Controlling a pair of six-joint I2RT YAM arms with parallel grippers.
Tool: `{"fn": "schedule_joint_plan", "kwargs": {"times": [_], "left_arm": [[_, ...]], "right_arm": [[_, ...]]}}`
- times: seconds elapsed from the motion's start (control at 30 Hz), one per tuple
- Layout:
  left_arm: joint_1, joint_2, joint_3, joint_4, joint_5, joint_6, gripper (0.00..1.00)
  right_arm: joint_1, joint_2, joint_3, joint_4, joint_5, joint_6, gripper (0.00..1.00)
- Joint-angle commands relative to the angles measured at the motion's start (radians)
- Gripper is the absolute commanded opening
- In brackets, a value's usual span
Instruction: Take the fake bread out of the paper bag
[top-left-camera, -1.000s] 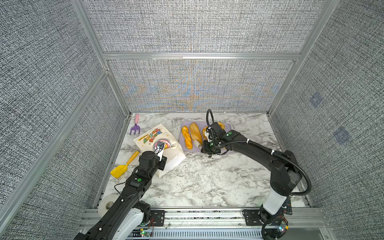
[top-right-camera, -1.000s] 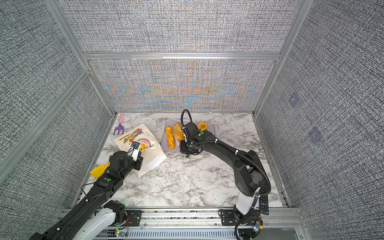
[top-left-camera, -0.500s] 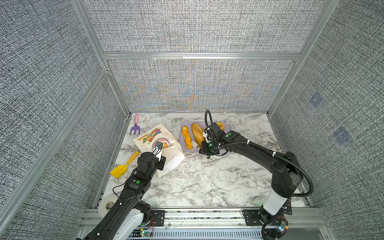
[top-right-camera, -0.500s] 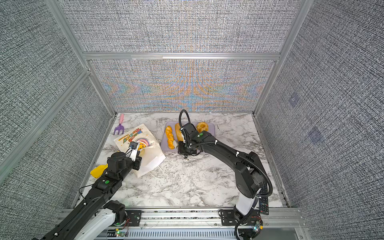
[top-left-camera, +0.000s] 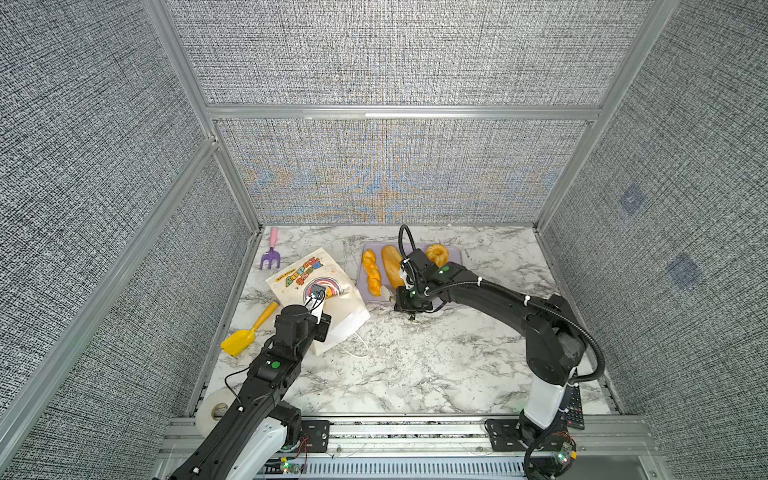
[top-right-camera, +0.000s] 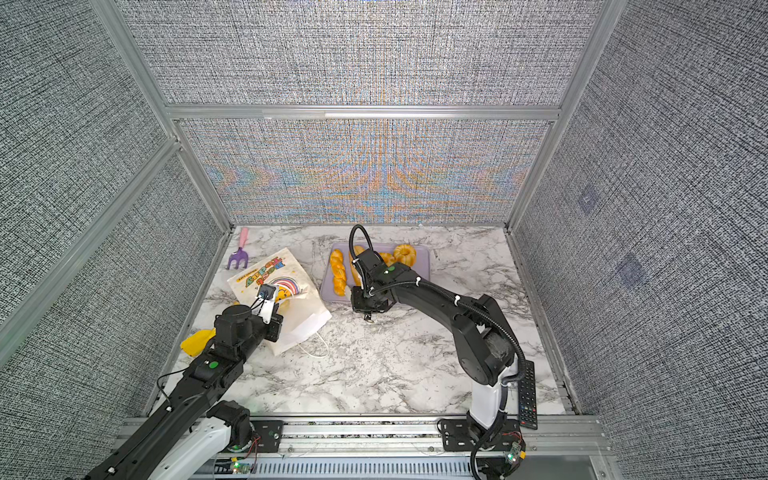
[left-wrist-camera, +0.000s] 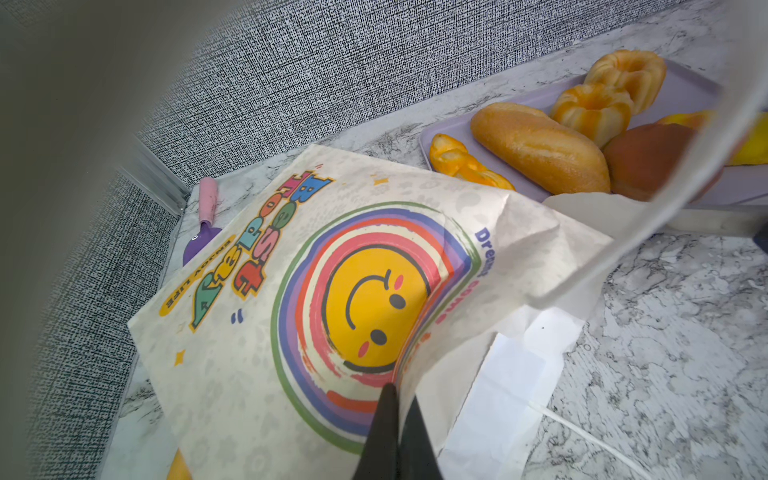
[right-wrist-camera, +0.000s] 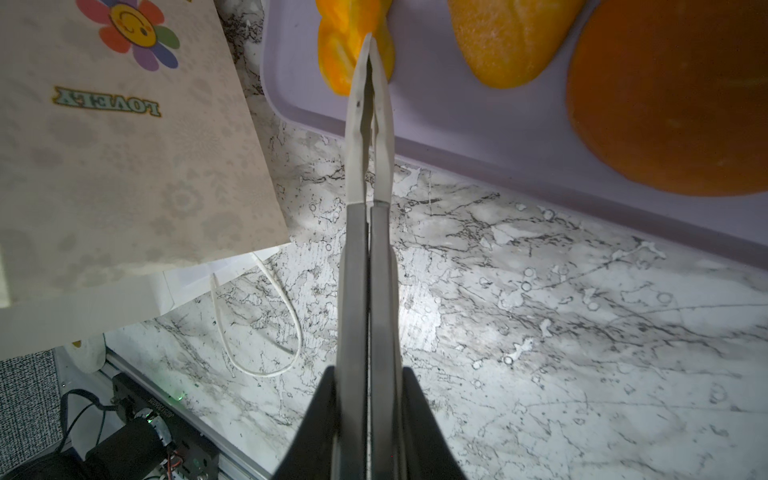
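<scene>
In both top views the paper bag (top-left-camera: 305, 276) lies on its side at the left of the marble tabletop (top-left-camera: 415, 365), just beside a lilac tray (top-left-camera: 456, 257) carrying the fake bread (top-right-camera: 338, 272): a braided stick (top-left-camera: 371, 272), a long loaf (top-left-camera: 391, 262) and a fluted ring bun (top-left-camera: 437, 253); a yellow toy shovel (top-left-camera: 249, 332) and a purple toy rake (top-left-camera: 270, 254) lie near the left wall. Seen from the left wrist, the left gripper (left-wrist-camera: 392, 399) is clamped on a curled-up edge of the bag's printed face, with a round brown bun (left-wrist-camera: 648, 160) and a second ring bun (left-wrist-camera: 594, 110) on the tray beyond. Seen from the right wrist, the right gripper (right-wrist-camera: 370, 45) has its slim fingers pressed against each other, tips over the braided stick near the tray's rim.
</scene>
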Motion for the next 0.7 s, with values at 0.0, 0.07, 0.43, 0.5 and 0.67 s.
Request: {"fn": "schedule_joint_plan", "kwargs": {"times": [0.0,0.07,0.43,0.5,0.67], "left_arm": [[0.001,0.000,-0.001,0.007,-0.003,-0.007,0.00],[0.001,0.000,-0.003,0.006,-0.001,-0.008,0.00],[0.000,0.003,-0.002,0.004,0.000,-0.005,0.00],[0.000,0.001,-0.003,0.005,0.002,-0.006,0.00],[0.001,0.005,-0.001,0.006,0.005,-0.006,0.00]], "right_arm": [[0.003,0.014,0.013,0.019,-0.024,0.017,0.00],[0.005,0.015,0.022,0.034,-0.032,0.021,0.00],[-0.024,-0.102,-0.025,0.060,-0.032,0.040,0.00],[-0.041,-0.121,-0.024,0.009,0.015,0.026,0.00],[-0.073,-0.126,0.006,-0.108,0.148,-0.022,0.00]]}}
